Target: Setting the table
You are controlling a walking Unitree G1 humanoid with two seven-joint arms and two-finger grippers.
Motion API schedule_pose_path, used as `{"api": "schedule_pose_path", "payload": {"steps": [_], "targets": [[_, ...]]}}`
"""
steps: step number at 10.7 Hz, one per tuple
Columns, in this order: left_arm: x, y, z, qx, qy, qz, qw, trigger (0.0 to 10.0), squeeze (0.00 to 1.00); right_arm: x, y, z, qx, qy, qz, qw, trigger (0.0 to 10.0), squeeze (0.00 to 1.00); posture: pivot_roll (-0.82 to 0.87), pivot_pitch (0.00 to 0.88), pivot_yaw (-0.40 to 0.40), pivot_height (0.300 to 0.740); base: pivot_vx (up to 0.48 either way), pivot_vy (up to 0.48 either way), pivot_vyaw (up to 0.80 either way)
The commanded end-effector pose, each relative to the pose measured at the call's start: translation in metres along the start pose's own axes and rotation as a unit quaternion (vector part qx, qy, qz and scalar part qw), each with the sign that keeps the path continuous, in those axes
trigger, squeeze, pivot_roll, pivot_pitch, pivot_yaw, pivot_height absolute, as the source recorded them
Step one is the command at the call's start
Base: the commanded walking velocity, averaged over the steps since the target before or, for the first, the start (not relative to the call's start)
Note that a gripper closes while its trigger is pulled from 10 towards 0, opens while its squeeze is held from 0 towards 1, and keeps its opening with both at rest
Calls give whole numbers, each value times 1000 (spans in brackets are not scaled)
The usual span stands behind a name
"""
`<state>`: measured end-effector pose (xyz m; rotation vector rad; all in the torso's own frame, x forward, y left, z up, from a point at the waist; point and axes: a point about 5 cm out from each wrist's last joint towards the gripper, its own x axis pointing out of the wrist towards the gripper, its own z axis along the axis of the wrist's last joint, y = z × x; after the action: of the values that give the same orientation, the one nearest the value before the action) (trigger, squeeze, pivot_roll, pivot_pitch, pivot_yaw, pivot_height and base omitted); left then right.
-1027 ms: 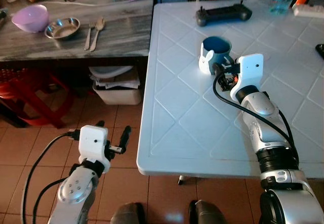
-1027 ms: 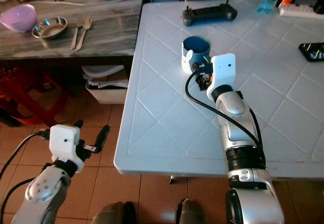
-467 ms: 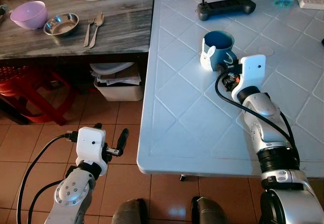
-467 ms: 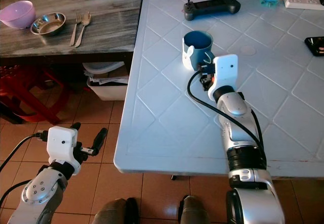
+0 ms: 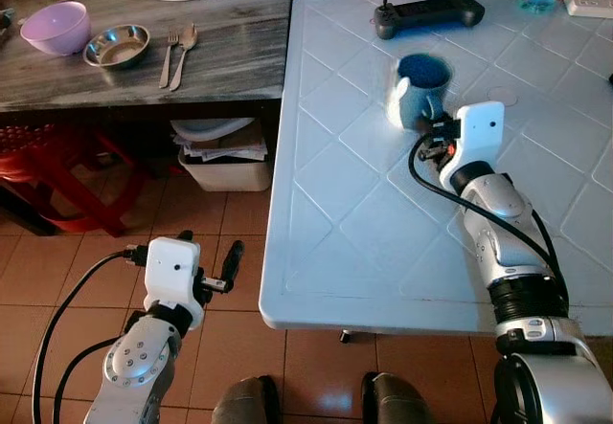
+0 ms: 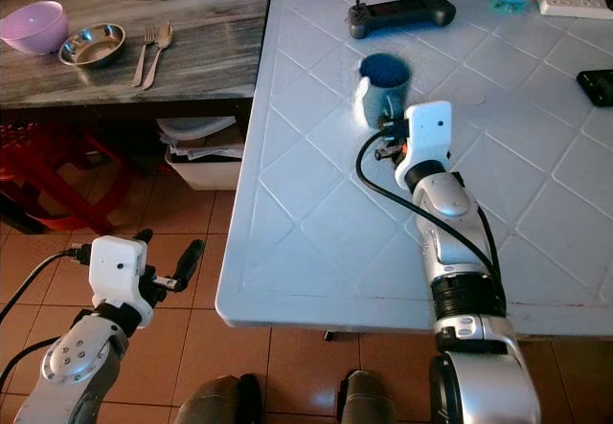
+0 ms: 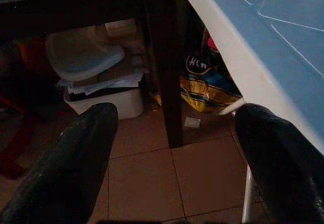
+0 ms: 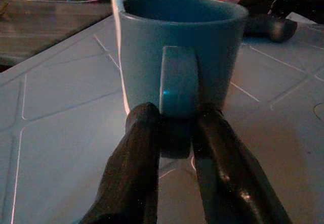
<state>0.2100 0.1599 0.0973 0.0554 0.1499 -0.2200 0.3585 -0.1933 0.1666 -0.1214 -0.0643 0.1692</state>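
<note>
Blue and upright, the mug now sits a little farther from the robot on the white table than half a second ago, and its white bunny-shaped side has turned away, so mostly plain blue faces the head camera. Its mouth points up and looks empty; its handle points back toward the robot. The right gripper is clamped on that handle, one black finger on each side, as the right wrist view makes clear. The mug stands near the middle of the table's left half, short of the black game controller at the far edge.

On the grey counter to the left, a purple bowl and a small steel bowl stand side by side; what they hold cannot be made out. A fork and spoon lie just beside them, long axes running roughly away from the robot.

The left gripper hangs low beside the table, fingers spread apart and holding nothing, above the tiled floor.
</note>
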Motion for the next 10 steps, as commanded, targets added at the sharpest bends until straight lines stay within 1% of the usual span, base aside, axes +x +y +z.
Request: {"api": "schedule_pose_path", "payload": {"steps": [1,3,5,6,7,8,9,10], "targets": [[-1,4,-4,8,12,12,1000,10000,0,2,3,2,2,-6,7,1000,0,0,44,165,103,740,0,0,0],[2,5,-6,10,14,19,1000,10000,0,-1,4,2,4,-8,9,1000,0,0,35,153,98,740,0,0,0],[6,7,-6,6,9,37,999,10000,0,-10,13,4,21,-25,11,999,0,0,27,117,84,740,0,0,0],[9,11,-5,14,-1,53,998,10000,0,-24,30,7,43,-51,24,998,0,0,20,85,75,740,0,480,0],[14,13,-2,14,-16,67,998,10000,0,-42,54,8,49,-71,43,995,0,0,10,50,65,740,0,465,0],[19,14,0,15,-24,72,997,10000,0,-50,65,7,44,-78,51,995,941,0,5,36,62,740,0,461,0],[25,15,2,21,-32,83,996,10000,0,-56,71,3,49,-72,53,995,1843,0,-5,8,53,740,0,465,0],[30,17,4,40,-40,92,994,10000,0,-59,74,3,58,-71,53,994,3255,0,-15,0,44,740,0,465,0]]}}
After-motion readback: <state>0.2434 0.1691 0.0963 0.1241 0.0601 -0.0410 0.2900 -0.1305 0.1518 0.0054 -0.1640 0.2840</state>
